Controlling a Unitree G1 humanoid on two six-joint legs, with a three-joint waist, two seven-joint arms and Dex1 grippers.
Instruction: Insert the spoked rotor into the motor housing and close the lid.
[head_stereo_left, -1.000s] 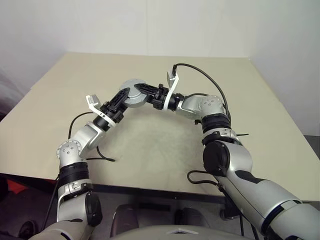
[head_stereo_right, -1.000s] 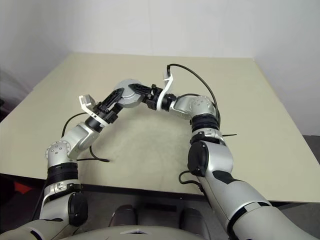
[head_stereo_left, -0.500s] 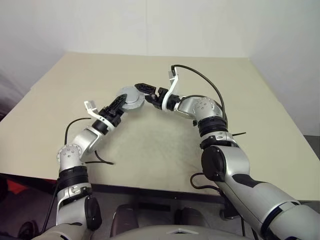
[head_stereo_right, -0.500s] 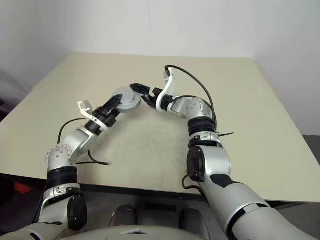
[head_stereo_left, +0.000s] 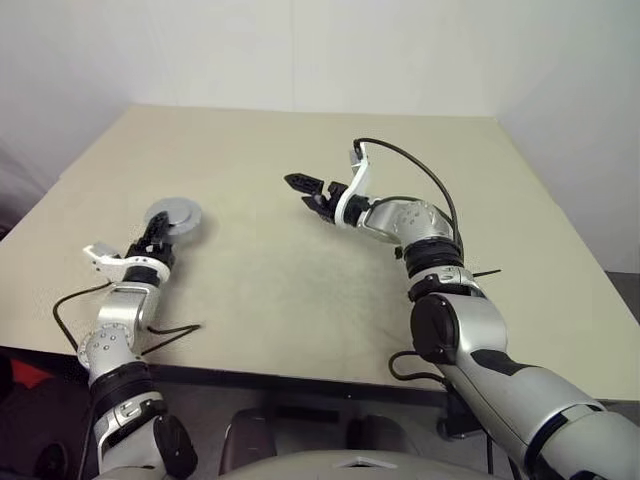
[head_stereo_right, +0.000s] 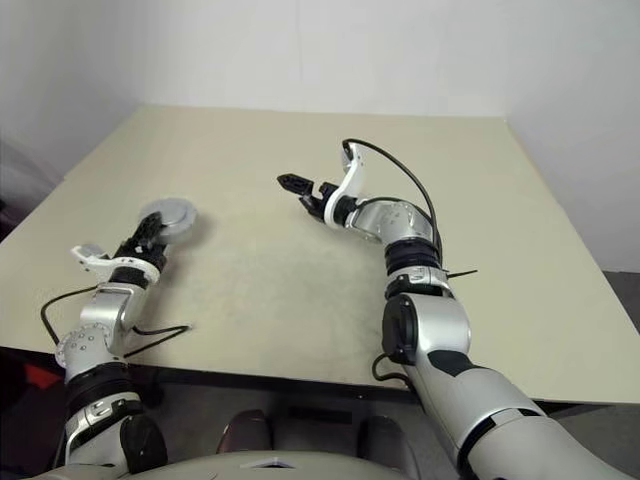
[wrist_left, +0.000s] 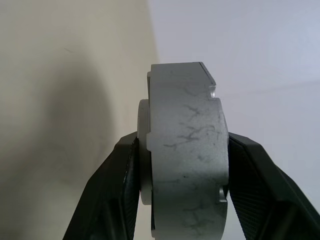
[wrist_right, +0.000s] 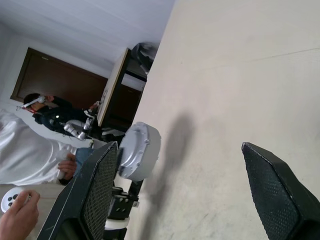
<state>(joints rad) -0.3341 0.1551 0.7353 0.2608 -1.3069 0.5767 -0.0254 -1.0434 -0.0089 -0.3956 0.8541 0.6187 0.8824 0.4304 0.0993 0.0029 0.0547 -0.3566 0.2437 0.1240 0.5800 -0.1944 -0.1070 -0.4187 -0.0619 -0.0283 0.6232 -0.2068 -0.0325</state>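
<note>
The left gripper (head_stereo_left: 158, 236) clamps a round silver-grey motor housing (head_stereo_left: 174, 215) above the beige table's (head_stereo_left: 300, 280) left side. Left wrist view: its textured black fingers (wrist_left: 247, 175) pinch the housing's scuffed metal rim. Right wrist view: the right gripper (wrist_right: 192, 185) gapes wide, empty.

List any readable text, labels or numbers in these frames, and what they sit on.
None readable. The grey metal disc clamped in the left hand shows scratches, no marking. The open right hand, its white bracket and the table carry no print either.
</note>
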